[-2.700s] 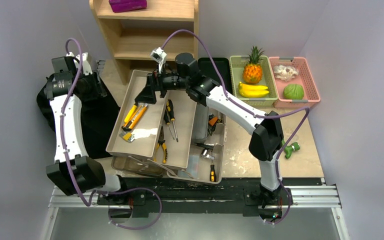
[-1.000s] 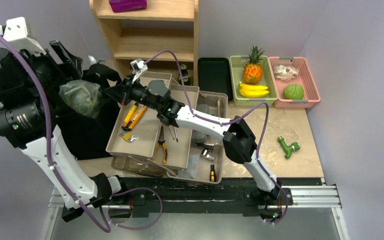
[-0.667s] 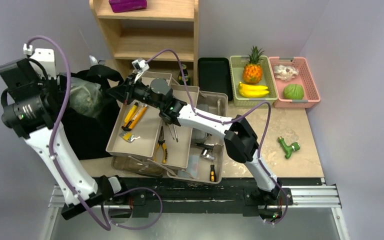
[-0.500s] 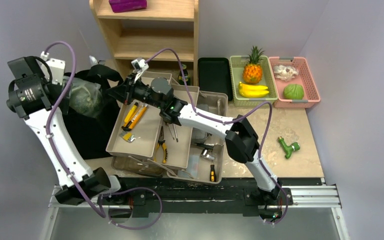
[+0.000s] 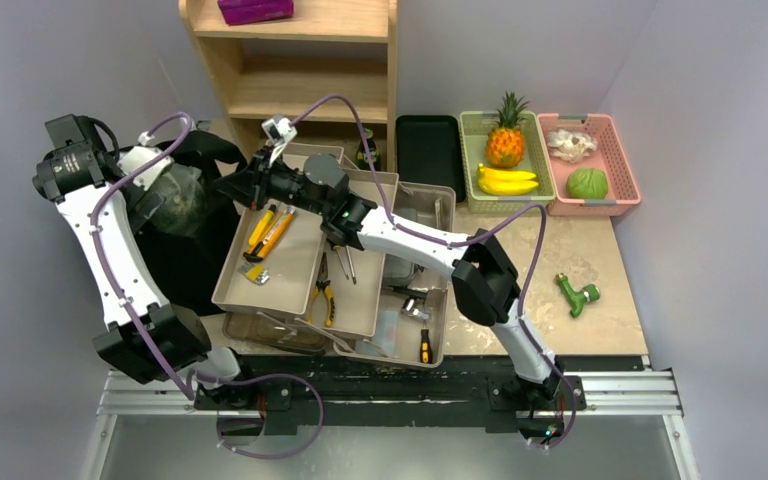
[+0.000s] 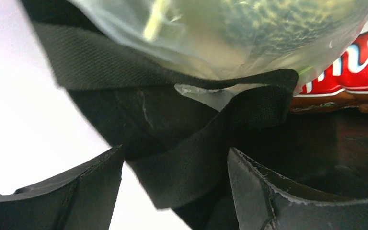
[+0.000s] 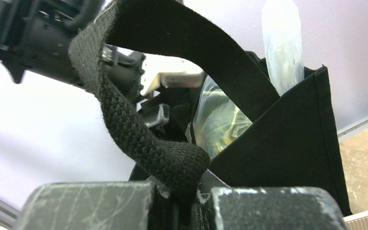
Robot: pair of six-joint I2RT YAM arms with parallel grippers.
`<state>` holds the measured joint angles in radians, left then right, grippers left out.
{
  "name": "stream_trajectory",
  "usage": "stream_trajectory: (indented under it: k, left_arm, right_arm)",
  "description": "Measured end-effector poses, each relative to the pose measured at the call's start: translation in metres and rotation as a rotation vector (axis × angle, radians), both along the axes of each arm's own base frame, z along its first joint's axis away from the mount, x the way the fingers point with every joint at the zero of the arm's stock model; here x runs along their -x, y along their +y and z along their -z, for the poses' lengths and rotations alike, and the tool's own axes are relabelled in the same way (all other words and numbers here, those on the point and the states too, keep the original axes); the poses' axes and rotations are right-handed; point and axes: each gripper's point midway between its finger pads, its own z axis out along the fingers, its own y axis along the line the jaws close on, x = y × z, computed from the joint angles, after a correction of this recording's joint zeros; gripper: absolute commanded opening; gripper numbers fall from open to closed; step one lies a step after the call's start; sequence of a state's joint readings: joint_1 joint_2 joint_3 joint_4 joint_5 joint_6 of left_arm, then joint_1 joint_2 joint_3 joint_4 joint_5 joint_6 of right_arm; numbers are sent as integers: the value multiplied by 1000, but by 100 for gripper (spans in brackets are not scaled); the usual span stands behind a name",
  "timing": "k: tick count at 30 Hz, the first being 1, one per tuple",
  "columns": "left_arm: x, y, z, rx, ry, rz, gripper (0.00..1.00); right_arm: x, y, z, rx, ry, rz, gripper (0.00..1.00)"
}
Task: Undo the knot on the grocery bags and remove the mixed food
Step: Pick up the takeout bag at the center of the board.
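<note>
The black cloth grocery bag (image 5: 175, 262) stands at the table's left edge, with the see-through plastic bag (image 5: 176, 195) of greenish food bulging from its mouth. My right gripper (image 5: 228, 184) reaches left over the tool trays. It is shut on the bag's woven strap handle (image 7: 139, 139), which loops up from the jaws (image 7: 182, 201). My left gripper (image 6: 175, 191) is open at the bag's mouth, a second black strap (image 6: 187, 172) lying loose between its fingers (image 6: 268, 191). Just beyond are the plastic bag (image 6: 230, 33) and a red chip packet (image 6: 350, 67).
Beige trays of yellow-handled tools (image 5: 290, 250) fill the table's middle under my right arm. A wooden shelf (image 5: 295, 70) stands behind. A black flat tray (image 5: 428, 140), a green basket of pineapple and bananas (image 5: 505, 150) and a pink basket (image 5: 590, 165) line the back right.
My left arm has come down from high above and moved its open gripper in to the bag's mouth. My right gripper has moved left and shut on the strap.
</note>
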<state>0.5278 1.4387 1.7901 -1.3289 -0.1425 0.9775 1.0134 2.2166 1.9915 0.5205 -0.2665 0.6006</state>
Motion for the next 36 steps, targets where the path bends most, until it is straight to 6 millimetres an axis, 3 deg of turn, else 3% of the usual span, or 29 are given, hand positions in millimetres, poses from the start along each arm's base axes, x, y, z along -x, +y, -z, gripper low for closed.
stream_trajectory:
  k: [4, 6, 8, 10, 14, 16, 19, 21, 25, 29, 36]
  left_arm:
    - [-3, 8, 25, -9, 116, 66, 75]
    - [-5, 11, 37, -8, 165, 91, 67]
    - [-8, 17, 47, -16, 198, 103, 41]
    - [-10, 21, 54, -27, 215, 105, 3]
    - [-17, 27, 49, -52, 158, 61, 0]
    - [-24, 27, 28, -62, 52, 9, 0]
    - [-28, 21, -36, -84, -223, -92, 0]
    - [-20, 8, -81, -59, -419, -165, 0]
    - [1, -25, -157, 33, -757, -266, 0]
    - [18, -37, -202, 70, -982, -347, 0]
    - [24, -25, -242, 50, -1190, -456, 0]
  right_arm:
    - [0, 0, 3, 6, -1, -7, 0]
    - [0, 0, 3, 7, -3, -9, 0]
    - [-1, -1, 3, 8, -6, -7, 0]
    - [-1, -1, 3, 10, -8, -5, 0]
    - [-3, -1, 4, 19, -17, -1, 0]
    - [-3, -1, 2, 29, -20, -2, 0]
    - [-2, 3, -25, 7, -46, -15, 0]
    - [-1, 4, -46, -20, -73, -24, 0]
    - [-2, 10, -63, -59, -115, -24, 0]
    - [7, 14, -73, -90, -187, -16, 0]
    - [31, 19, -108, -229, -309, 30, 0]
